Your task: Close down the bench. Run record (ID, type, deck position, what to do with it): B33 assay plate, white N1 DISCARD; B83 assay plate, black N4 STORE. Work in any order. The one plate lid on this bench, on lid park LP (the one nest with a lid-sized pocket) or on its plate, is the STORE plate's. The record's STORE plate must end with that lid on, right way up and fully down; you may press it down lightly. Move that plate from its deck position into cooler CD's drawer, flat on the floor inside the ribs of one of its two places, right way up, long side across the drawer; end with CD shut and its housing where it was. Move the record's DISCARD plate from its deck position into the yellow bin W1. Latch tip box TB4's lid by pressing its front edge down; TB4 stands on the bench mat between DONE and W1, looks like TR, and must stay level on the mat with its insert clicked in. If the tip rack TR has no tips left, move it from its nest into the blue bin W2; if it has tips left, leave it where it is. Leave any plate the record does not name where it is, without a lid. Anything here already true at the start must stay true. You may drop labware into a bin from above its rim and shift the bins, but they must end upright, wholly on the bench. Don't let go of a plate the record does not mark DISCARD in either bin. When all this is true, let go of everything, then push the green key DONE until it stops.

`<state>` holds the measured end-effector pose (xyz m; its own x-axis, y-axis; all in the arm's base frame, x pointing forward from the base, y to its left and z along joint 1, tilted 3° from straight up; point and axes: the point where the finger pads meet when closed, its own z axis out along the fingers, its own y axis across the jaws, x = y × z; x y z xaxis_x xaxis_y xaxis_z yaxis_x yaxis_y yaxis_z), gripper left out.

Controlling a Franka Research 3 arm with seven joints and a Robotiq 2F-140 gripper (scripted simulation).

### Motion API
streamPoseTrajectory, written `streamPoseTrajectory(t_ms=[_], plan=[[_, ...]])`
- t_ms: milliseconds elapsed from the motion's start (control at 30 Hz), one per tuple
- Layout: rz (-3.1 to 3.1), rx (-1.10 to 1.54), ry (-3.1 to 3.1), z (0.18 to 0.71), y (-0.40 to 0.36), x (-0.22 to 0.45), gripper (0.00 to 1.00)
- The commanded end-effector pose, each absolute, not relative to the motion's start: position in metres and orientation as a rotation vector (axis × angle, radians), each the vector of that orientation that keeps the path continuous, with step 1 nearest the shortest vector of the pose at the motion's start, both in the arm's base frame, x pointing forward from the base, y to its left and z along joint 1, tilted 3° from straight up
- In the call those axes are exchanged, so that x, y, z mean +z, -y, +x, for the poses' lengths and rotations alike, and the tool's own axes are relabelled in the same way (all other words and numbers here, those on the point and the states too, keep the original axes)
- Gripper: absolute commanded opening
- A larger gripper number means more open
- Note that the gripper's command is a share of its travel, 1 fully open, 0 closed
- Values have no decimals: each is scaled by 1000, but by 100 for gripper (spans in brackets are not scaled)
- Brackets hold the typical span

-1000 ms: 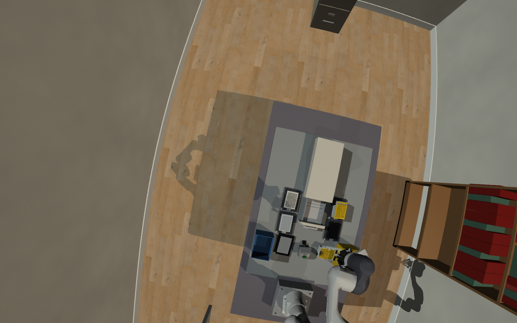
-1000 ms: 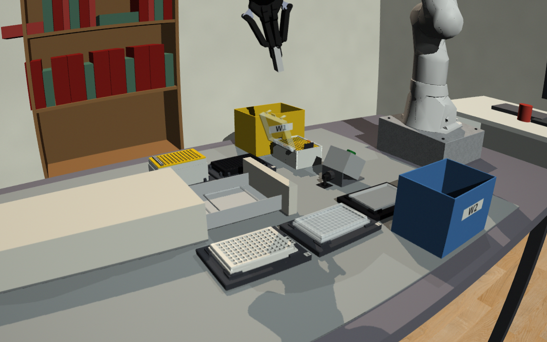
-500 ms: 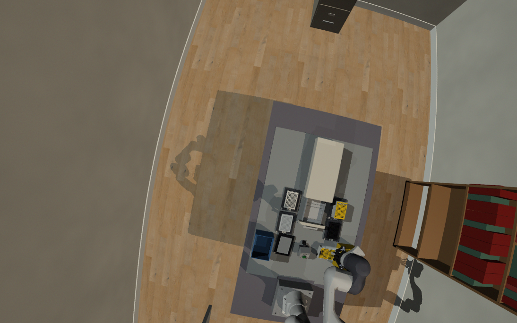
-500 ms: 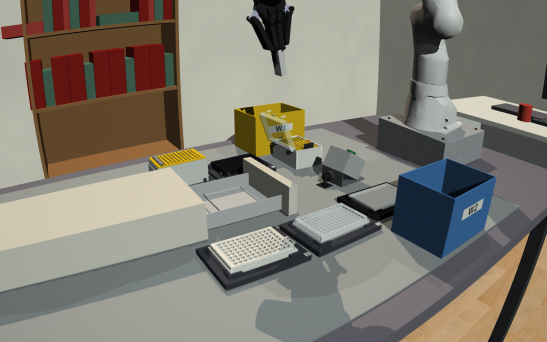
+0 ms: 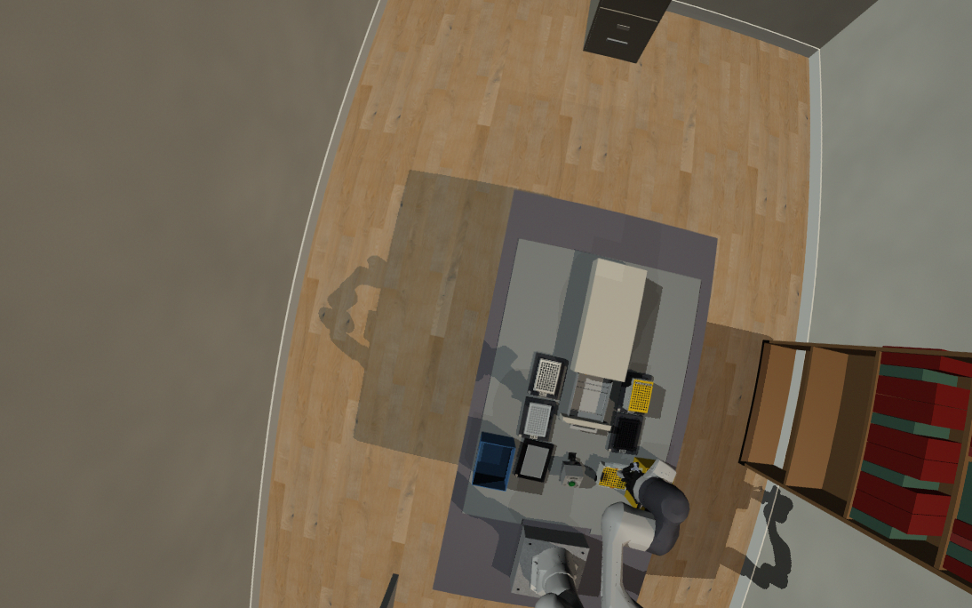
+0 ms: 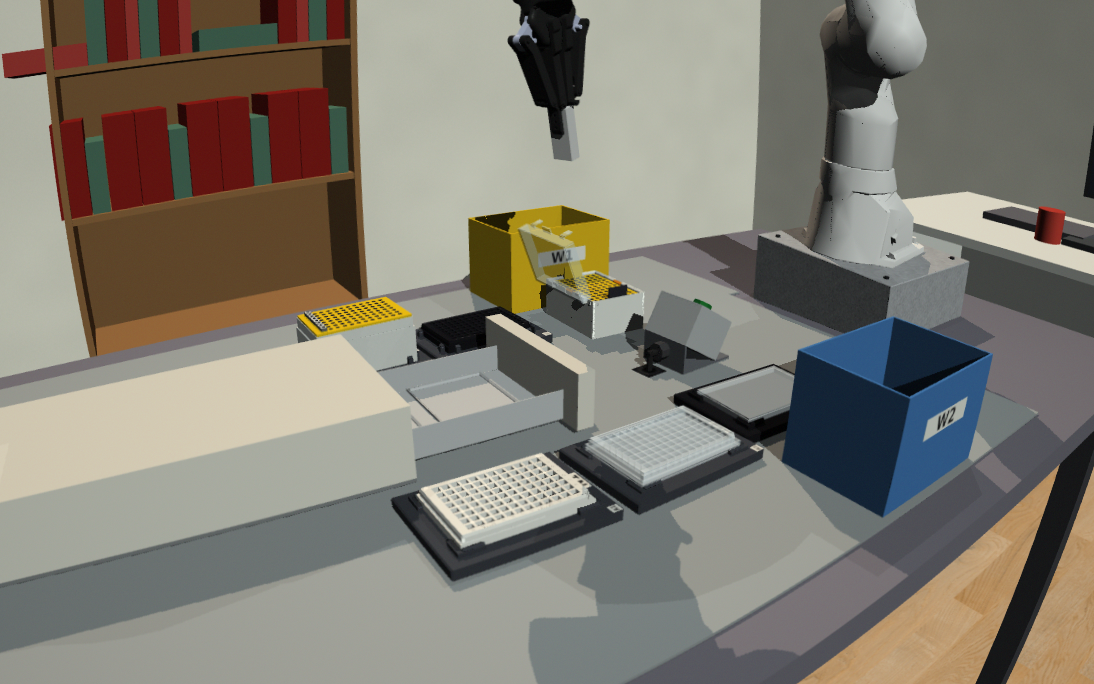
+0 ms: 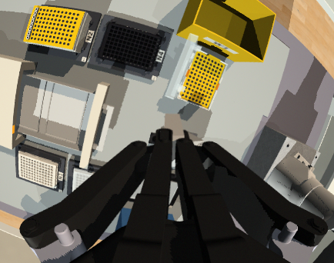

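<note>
Item: my black two-finger jaws (image 6: 564, 144), clenched on nothing, pads together to make one pressing tip, I judge. Below them: grey tip box TB4 with yellow insert (image 6: 592, 299), its clear lid (image 6: 544, 248) tilted up, unlatched, just before yellow bin W1 (image 6: 510, 255).
</note>
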<state>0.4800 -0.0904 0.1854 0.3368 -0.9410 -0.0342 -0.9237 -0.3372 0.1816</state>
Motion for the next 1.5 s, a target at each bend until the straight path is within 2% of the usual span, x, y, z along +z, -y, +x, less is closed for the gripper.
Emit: streamPoseTrajectory(t_ms=[0, 1467], plan=[[2628, -188, 1520, 487, 82, 185, 0], [3143, -53, 400, 497, 20, 170, 0]])
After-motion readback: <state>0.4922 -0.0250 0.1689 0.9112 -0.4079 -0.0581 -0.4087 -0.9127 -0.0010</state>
